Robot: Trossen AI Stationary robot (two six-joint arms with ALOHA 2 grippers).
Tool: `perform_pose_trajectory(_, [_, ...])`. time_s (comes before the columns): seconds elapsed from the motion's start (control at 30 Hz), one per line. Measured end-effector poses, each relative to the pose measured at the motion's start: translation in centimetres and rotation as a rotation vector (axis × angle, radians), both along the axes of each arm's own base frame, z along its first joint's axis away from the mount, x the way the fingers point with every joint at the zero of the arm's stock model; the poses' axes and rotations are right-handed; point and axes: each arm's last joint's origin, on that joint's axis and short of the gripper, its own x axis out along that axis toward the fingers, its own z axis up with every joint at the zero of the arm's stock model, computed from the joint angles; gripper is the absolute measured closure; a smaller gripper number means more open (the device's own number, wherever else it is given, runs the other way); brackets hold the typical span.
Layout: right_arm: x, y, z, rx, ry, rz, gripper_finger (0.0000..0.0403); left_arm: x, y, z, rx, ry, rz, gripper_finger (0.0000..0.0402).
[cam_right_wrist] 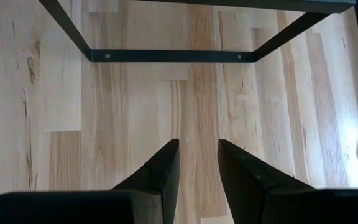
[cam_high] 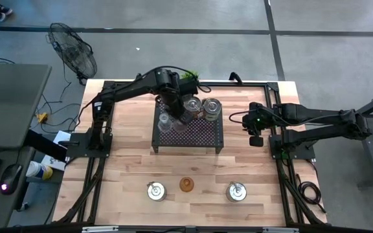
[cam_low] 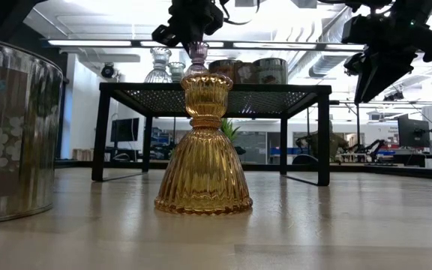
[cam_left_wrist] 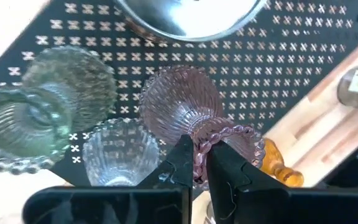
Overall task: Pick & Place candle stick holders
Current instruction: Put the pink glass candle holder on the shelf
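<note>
The pink glass candle holder [cam_left_wrist: 188, 115] is sitting pinched by its beaded rim between the left gripper [cam_left_wrist: 196, 163] jaws, which are closed tight on that rim. The holder is over the black perforated rack [cam_high: 188, 133], and whether its base is touching the mesh cannot be told. Just beside the jaws, a small clear ribbed holder [cam_left_wrist: 118, 152] is standing on the rack, and next to that a larger clear holder [cam_left_wrist: 45, 102] with a beaded edge is standing close to the rack's rim. Beyond the jaws, on the far part of the mesh, a shiny candle jar [cam_left_wrist: 188, 18] is showing only its round edge; from above, two lidded candle jars are crowding that end of the rack.

Below the rack, on the wooden counter [cam_high: 128, 162], an amber ribbed glass holder [cam_low: 204, 146] is standing upright, between two silver-lidded candle jars [cam_high: 155, 190] [cam_high: 236, 191] set well apart from it in a row along the front.

The right gripper [cam_right_wrist: 197, 163] is hovering off to the side of the rack above bare counter, its jaws standing partly apart and gripping nothing. A green plant [cam_high: 189, 77] is peeking out behind the left arm.
</note>
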Motion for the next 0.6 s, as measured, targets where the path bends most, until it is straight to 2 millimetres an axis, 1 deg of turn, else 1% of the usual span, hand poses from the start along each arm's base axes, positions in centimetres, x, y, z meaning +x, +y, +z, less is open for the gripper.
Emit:
perform_pose_trajectory(0.47, [0.0, 0.0, 0.01, 0.0, 0.0, 0.0, 0.0302, -0.06, 0.28, -0.01, 0.018, 0.005, 0.013, 0.0386])
perform_pose_trajectory(0.6, [0.0, 0.0, 0.0, 0.0, 0.0, 0.0, 0.0302, -0.07, 0.32, -0.01, 0.022, 0.001, -0.014, 0.0386])
